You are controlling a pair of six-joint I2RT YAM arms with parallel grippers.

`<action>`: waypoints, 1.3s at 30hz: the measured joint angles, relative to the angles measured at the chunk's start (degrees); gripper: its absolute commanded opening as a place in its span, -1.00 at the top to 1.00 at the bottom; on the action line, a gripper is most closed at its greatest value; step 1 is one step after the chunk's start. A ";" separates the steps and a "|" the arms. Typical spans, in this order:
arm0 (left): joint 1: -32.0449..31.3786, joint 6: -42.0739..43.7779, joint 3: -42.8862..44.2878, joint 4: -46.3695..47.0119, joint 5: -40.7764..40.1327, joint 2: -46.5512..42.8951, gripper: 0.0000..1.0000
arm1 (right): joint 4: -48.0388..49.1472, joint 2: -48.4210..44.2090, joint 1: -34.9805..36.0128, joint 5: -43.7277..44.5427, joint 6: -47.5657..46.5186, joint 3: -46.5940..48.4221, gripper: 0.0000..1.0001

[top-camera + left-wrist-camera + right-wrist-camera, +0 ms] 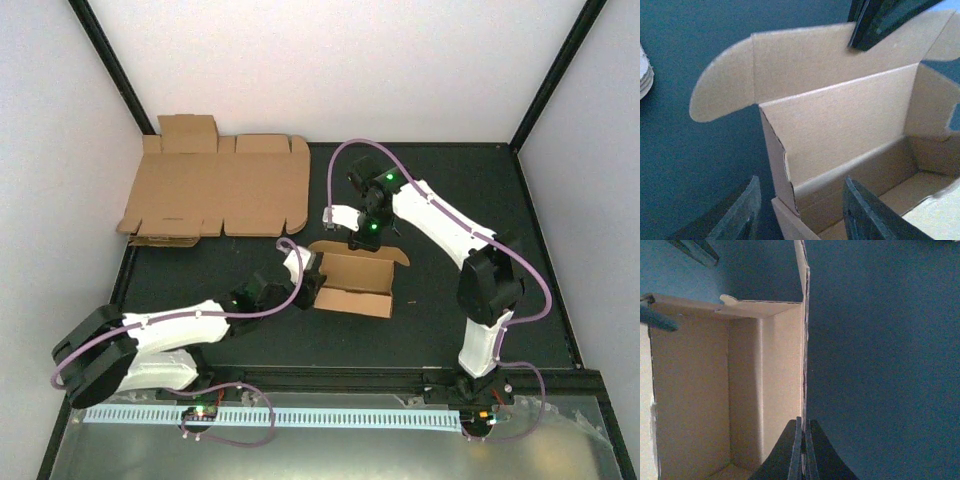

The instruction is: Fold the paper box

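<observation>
The paper box [352, 282] stands half-folded in the middle of the black table, open at the top, with its lid flap upright at the back. My left gripper [308, 282] is open and straddles the box's left end wall; in the left wrist view [800, 215] one finger is outside the wall and one inside the box [840, 135]. My right gripper [362, 240] is shut on the top edge of the upright lid flap. In the right wrist view [804, 452] its fingers pinch that thin edge, beside the box's open inside [700, 390].
Larger flat brown cardboard sheets [215, 185] lie at the back left corner, against the white wall. Their edge shows at the left of the left wrist view [644, 70]. White walls close the table's back and sides.
</observation>
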 measured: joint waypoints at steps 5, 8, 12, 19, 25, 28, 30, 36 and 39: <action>0.00 0.20 3.19 -6.23 0.74 -4.04 -0.09 | 1.49 0.00 0.00 0.07 0.63 -0.31 0.97; 0.00 0.22 4.24 -8.85 2.82 -6.58 -0.14 | 2.23 0.00 0.00 0.07 0.96 -0.63 0.97; 0.00 -0.04 4.24 -12.55 7.26 -9.70 0.03 | 2.73 0.00 0.00 0.09 1.14 -0.74 0.97; 0.00 -3.98 2.51 -13.81 17.70 -12.81 0.60 | 3.37 0.00 0.00 0.09 1.25 -0.76 0.97; 0.00 -9.40 -0.24 -9.07 27.30 -8.96 0.75 | 3.54 0.00 0.00 0.09 1.38 -0.76 0.97; 0.00 -10.78 -1.05 -6.21 29.66 -5.09 0.76 | 3.67 0.00 0.00 0.11 1.55 -0.76 0.97; 0.00 -11.21 -1.29 -4.63 30.45 -2.56 0.77 | 3.74 0.00 0.02 0.13 1.66 -0.76 0.97; 0.00 -11.58 -1.70 -0.48 30.82 2.21 0.77 | 4.70 -0.11 0.46 0.66 3.39 -1.81 0.97; 0.02 -11.56 -1.73 1.07 30.64 3.15 0.77 | 5.55 -0.61 1.25 1.18 4.83 -3.67 0.97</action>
